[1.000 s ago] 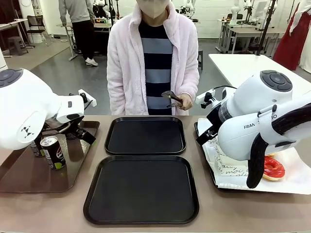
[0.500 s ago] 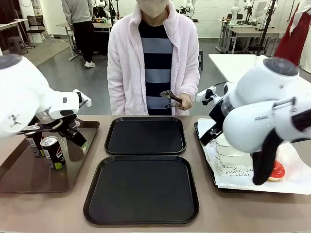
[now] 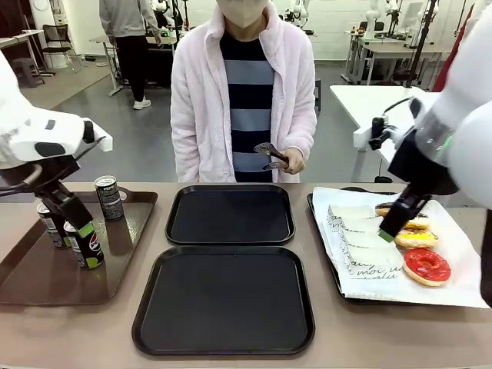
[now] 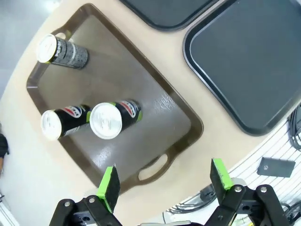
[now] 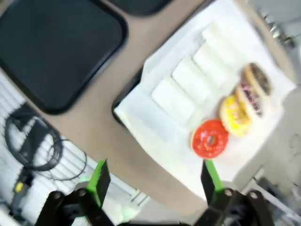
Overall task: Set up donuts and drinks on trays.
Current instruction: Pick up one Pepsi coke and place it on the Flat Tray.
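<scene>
Left end effector (image 4: 162,181), higher now, above drinks (image 4: 106,121)

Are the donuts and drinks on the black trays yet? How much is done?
Nothing is set up yet: the near black tray and the far black tray are bare. Nothing is in hand. The left gripper hangs open above the cans on the brown tray, and the right gripper hangs open above the donuts on the paper-lined tray. Every donut and can has to move across.
</scene>
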